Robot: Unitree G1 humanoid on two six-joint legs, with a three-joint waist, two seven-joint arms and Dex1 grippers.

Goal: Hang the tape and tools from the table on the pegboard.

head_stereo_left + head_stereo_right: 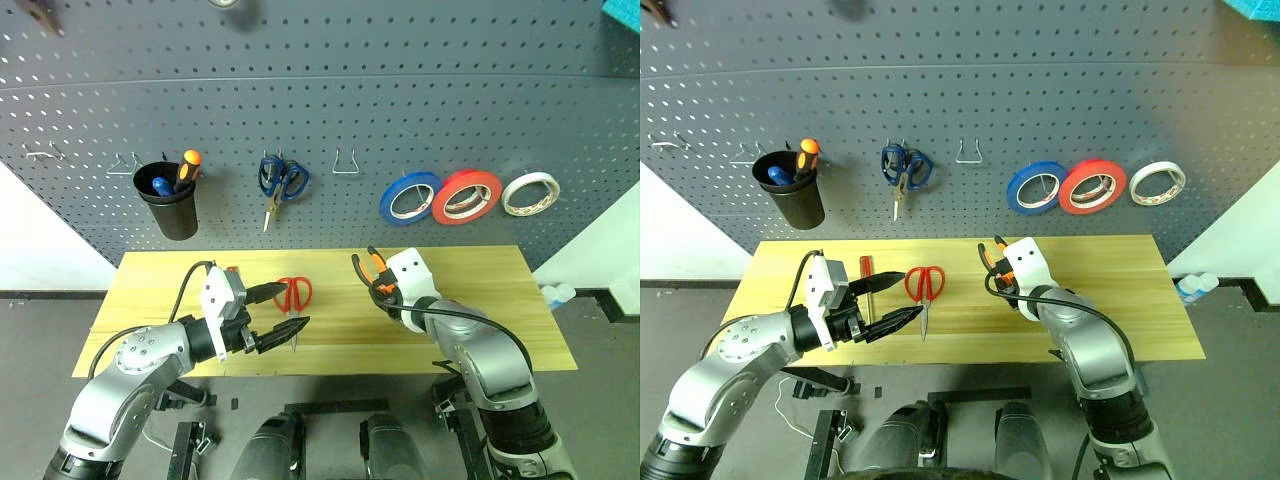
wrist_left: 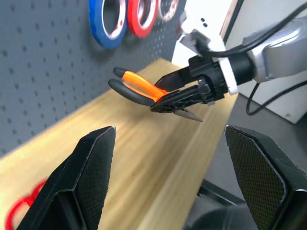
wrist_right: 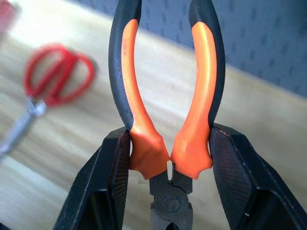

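Note:
My right gripper (image 1: 384,290) is shut on the small orange-and-black pliers (image 1: 372,267) and holds them above the wooden table (image 1: 480,300), handles pointing up toward the pegboard (image 1: 320,90); up close the pliers (image 3: 168,96) sit clamped at the handle bases. Left of them, my left gripper (image 1: 293,306) stands open and empty well above the red-handled scissors (image 1: 925,283), which lie flat on the table. A slim red-handled screwdriver (image 1: 866,266) lies beside that arm. The red tape (image 1: 466,196) hangs on the pegboard.
On the pegboard hang a black cup (image 1: 170,205) holding screwdrivers, blue-handled scissors (image 1: 282,180), a blue tape roll (image 1: 408,197) and a white one (image 1: 529,193). A bare wire hook (image 1: 345,164) sits between the scissors and the tapes; more bare hooks (image 1: 125,165) are at the left.

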